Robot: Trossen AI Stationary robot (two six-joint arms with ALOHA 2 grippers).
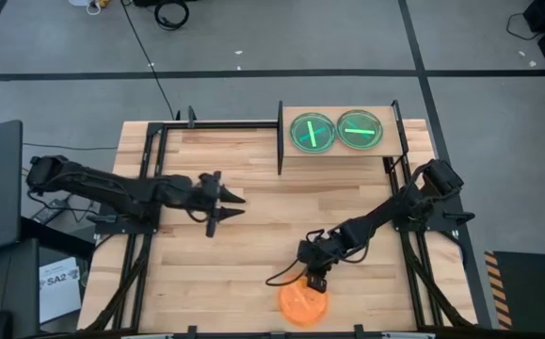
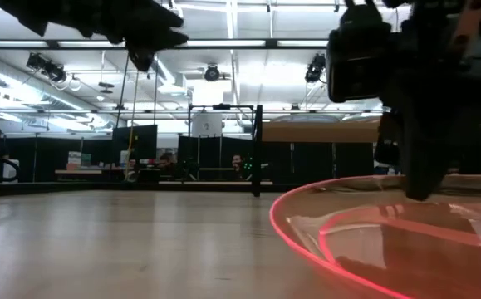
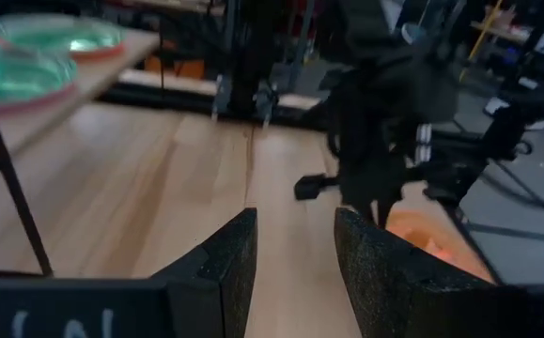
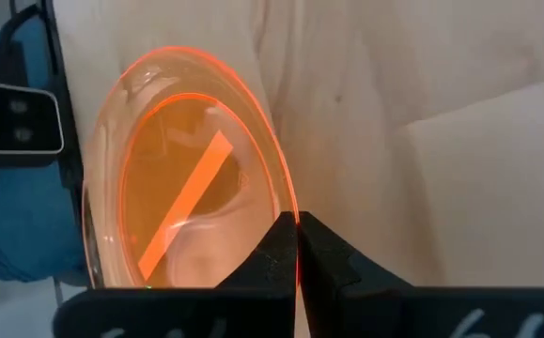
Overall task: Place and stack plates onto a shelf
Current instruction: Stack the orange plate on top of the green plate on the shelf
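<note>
An orange plate (image 1: 303,303) lies by the table's near edge, large in the low view (image 2: 373,241) and in the right wrist view (image 4: 182,207). My right gripper (image 1: 317,281) (image 4: 298,246) is at the plate's far rim, shut on it. The shelf (image 1: 343,151) stands at the far edge with two green plates (image 1: 312,131) (image 1: 360,129) resting flat on it side by side, also seen as green plates (image 3: 27,75) in the left wrist view. My left gripper (image 1: 230,207) (image 3: 295,239) hovers open over the table's left middle, touching nothing. My right gripper pinches the orange plate's rim (image 4: 288,202) on its far side, one finger inside the rim and one outside. The fingers come from above, slanting down from the far right. The plate is tilted, its far rim raised; whether it is wholly off the table I cannot tell.
A black metal frame (image 1: 150,169) runs along the table's sides and far edge, with an upright post (image 1: 280,141) beside the shelf. A dark cable (image 1: 281,275) trails on the wood left of the right gripper. Bare wood (image 1: 253,254) lies between the arms.
</note>
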